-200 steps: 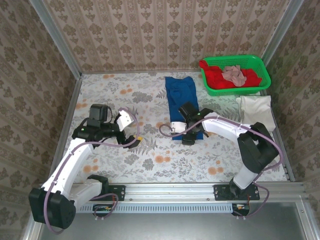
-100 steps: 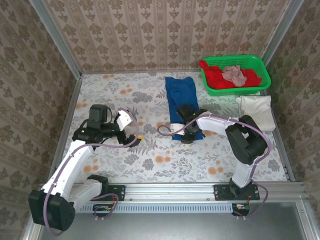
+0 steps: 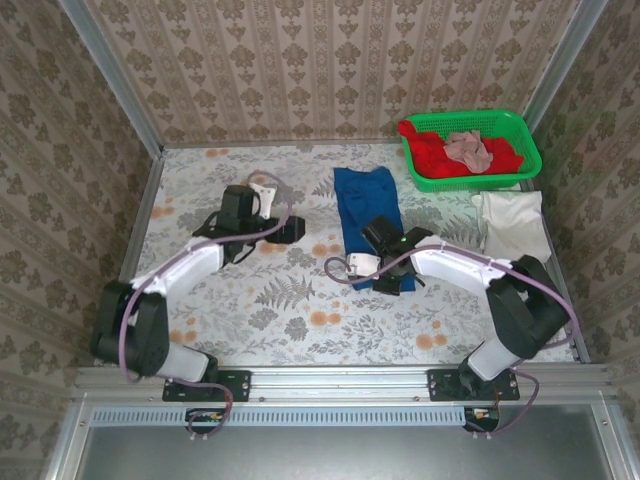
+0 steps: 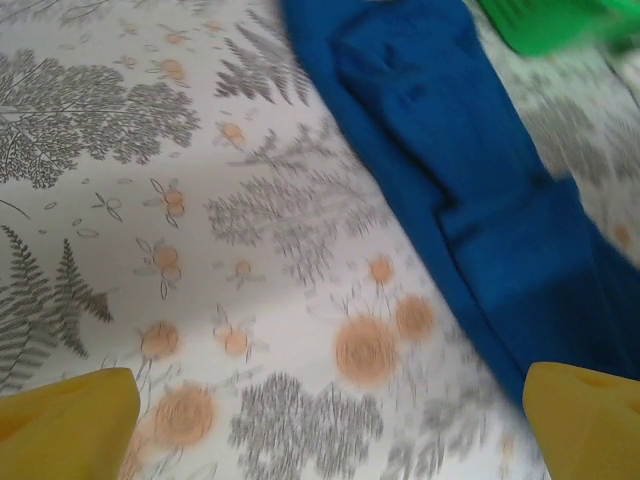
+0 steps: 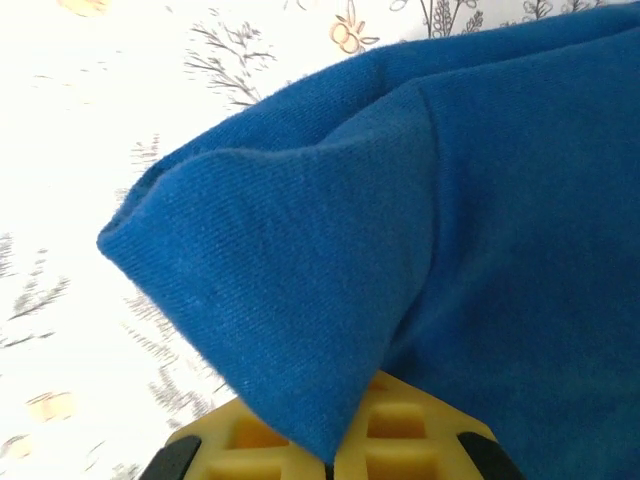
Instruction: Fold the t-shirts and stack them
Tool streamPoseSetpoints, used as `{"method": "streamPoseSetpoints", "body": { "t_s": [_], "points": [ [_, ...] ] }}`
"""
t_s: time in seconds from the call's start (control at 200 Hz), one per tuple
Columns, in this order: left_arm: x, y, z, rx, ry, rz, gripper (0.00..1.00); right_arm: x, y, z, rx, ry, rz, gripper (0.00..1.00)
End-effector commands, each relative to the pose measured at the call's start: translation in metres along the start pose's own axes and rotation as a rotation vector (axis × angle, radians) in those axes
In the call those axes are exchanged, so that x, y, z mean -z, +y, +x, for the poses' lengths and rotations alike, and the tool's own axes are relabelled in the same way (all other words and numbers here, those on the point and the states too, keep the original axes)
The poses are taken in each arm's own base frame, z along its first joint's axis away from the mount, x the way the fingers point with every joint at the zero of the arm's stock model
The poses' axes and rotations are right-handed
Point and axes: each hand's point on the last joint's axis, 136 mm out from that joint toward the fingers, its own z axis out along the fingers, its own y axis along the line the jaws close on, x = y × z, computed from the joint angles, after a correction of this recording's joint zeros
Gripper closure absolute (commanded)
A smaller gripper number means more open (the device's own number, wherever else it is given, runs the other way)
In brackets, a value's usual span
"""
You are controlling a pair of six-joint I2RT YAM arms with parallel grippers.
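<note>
The royal-blue t-shirt point(image 3: 362, 200) lies as a long folded strip in the middle of the table. My right gripper point(image 3: 386, 274) is shut on its near end. In the right wrist view a fold of the blue t-shirt point(image 5: 400, 200) is pinched between the yellow fingers point(image 5: 420, 440) and lifted a little off the table. My left gripper point(image 3: 291, 230) hovers open just left of the strip. Its yellow fingertips point(image 4: 65, 425) stand wide apart over bare tablecloth, with the blue t-shirt point(image 4: 480, 170) to their right. The cream-white t-shirt point(image 3: 512, 222) lies folded at the right edge.
A green basket point(image 3: 520, 135) holding red and pinkish cloth stands at the far right corner; its edge point(image 4: 550, 20) shows in the left wrist view. The flowered tablecloth point(image 3: 250, 300) is walled in at the back and on both sides.
My right gripper has shut on the near end of the blue t-shirt. My left arm has swung from the near left up to the strip's left edge, still open.
</note>
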Motion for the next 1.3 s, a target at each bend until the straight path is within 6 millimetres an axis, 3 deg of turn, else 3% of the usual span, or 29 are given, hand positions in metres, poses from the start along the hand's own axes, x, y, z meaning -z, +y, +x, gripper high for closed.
{"method": "streamPoseSetpoints", "body": {
  "t_s": [0.0,0.105,0.13,0.22,0.355,0.485,0.7,0.85,1.045,1.295],
  "points": [
    [-0.031,0.003,-0.017,0.310,-0.011,-0.031,0.00,0.015,0.028,0.011,-0.044,0.045,-0.043,1.00],
    [-0.065,0.001,-0.017,0.403,0.061,-0.034,0.02,0.025,0.039,0.012,-0.073,0.033,-0.037,1.00],
    [-0.076,-0.014,-0.010,0.400,0.094,-0.013,0.04,0.026,0.042,0.011,-0.086,0.028,-0.037,1.00],
    [-0.105,-0.025,0.000,0.430,0.175,0.020,0.11,0.037,0.048,0.010,-0.116,0.001,-0.036,1.00],
    [-0.142,-0.045,0.020,0.511,0.286,0.116,0.30,0.043,0.053,0.011,-0.146,-0.008,-0.042,1.00],
    [-0.161,-0.053,0.034,0.542,0.349,0.136,0.51,0.040,0.056,0.018,-0.149,0.018,-0.046,1.00],
    [-0.180,-0.056,0.049,0.562,0.404,0.147,0.75,0.037,0.058,0.017,-0.152,0.012,-0.054,1.00],
    [-0.187,-0.059,0.056,0.558,0.431,0.144,0.80,0.037,0.058,0.016,-0.142,0.011,-0.060,1.00],
    [-0.194,-0.055,0.067,0.566,0.461,0.125,1.00,0.038,0.060,0.017,-0.138,0.007,-0.067,1.00],
    [-0.180,-0.051,0.083,0.445,0.567,0.117,1.00,0.059,0.077,0.012,-0.151,-0.024,-0.156,1.00]
  ]
}}
